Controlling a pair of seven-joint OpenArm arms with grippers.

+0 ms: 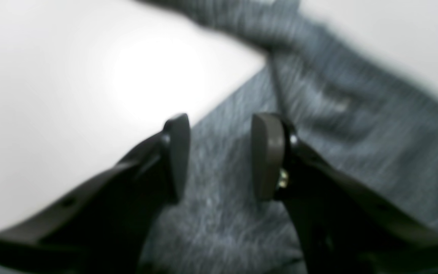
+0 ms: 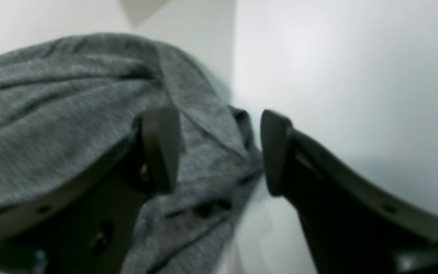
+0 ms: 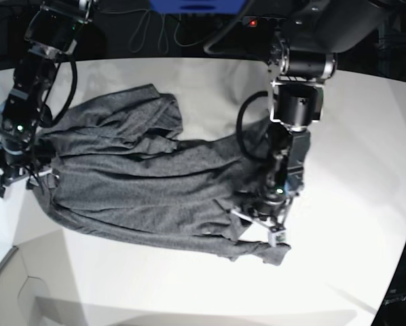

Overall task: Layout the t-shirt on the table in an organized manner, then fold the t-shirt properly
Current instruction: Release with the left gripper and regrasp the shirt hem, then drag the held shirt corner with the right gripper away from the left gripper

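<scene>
The soft grey shirt [image 3: 135,183] lay rumpled across the smooth white bench [image 3: 352,231]. The base view showed its whole sprawl; the right wrist view alone made plain a dark hollow under one fold. Both the left tool [image 1: 219,158] and right tool [image 2: 219,152] stood open over the knit.

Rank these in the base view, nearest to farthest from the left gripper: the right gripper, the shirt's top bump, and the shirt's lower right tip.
1. Shirt's lower right tip: just below the left gripper in the picture.
2. Shirt's top bump: up and to the picture's left.
3. Right gripper: far over at the picture's left.
</scene>
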